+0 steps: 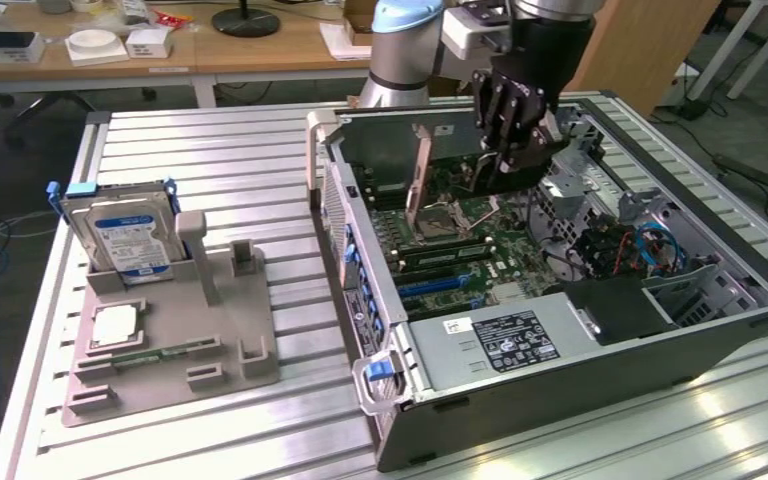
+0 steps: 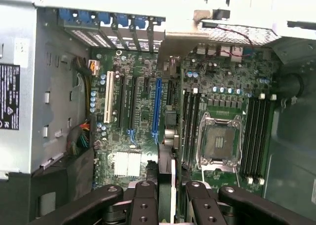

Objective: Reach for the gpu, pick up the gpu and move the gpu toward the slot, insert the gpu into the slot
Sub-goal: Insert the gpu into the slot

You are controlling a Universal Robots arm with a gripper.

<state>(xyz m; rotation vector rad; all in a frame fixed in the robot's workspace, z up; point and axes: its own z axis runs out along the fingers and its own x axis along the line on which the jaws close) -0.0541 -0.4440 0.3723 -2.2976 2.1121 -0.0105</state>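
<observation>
Gripper [image 1: 511, 150] is down inside the open computer case [image 1: 584, 350], over the motherboard [image 2: 140, 113]. Jaws are clamped on the graphics card [image 2: 167, 168], with a finger [image 2: 144, 198] on each side of it.

Card stands on edge, upright, long side running from the gripper toward the rear wall of the case. The wrist camera gives it to me edge-on: a thin dark sliver with a green strip along the edge, so I can't make out its faces. Its metal end bracket [image 2: 180, 37] is pale, silvery-beige, and sits near the row of rear openings with the blue clips [image 2: 106, 17]. In the exterior view the bracket is a narrow upright strip to the exterior view's left of the gripper.

Card lies just beside the long blue slot [image 2: 157, 106], roughly parallel to it, between it and the processor socket [image 2: 219, 138]. Can't tell if its lower edge touches the board.

Outside the case, on the table [image 1: 224, 150] toward the exterior view's left, a grey holder [image 1: 211, 330] carries a hard drive [image 1: 124, 235] standing upright and a memory stick [image 1: 157, 352] standing on its long edge.
</observation>
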